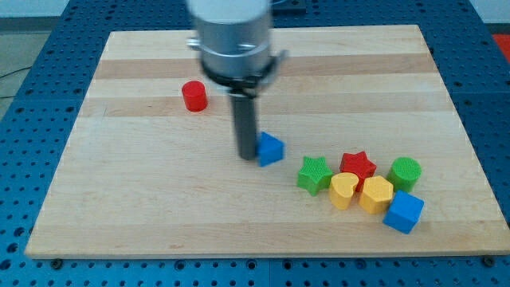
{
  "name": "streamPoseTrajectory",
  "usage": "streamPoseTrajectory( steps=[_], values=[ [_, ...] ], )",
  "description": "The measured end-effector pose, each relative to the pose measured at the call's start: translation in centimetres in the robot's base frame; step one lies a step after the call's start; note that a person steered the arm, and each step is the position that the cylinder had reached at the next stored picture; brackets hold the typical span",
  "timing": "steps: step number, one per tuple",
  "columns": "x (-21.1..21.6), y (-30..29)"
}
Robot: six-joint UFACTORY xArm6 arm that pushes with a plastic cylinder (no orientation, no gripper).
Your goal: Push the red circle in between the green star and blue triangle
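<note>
The red circle (194, 96) sits on the wooden board toward the view's upper left. The blue triangle (271, 148) lies near the board's middle. The green star (315, 174) lies to its lower right. My tip (246, 158) is at the blue triangle's left side, touching or nearly touching it. The red circle is well up and to the left of my tip.
A cluster lies at the lower right: a red star (358, 165), a yellow heart (343, 190), a yellow hexagon (376, 194), a green circle (405, 171) and a blue cube (404, 212). The wooden board (143, 199) ends on blue pegboard.
</note>
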State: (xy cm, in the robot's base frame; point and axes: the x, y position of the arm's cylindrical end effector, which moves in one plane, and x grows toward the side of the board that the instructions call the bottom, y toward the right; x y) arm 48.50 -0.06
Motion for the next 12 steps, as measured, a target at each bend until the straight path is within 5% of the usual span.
streamPoseTrajectory(
  steps=[1, 3, 4, 5, 6, 7, 8, 9, 10, 12],
  values=[
    [0.0, 4.7],
    [-2.0, -13.6],
    [-9.8, -17.4],
    [-14.9, -13.9],
    [-12.9, -5.7],
    [-13.5, -7.4],
    [-20.0, -10.0],
    [-16.2, -13.1],
    [-10.4, -10.2],
    [-8.1, -13.8]
  ],
)
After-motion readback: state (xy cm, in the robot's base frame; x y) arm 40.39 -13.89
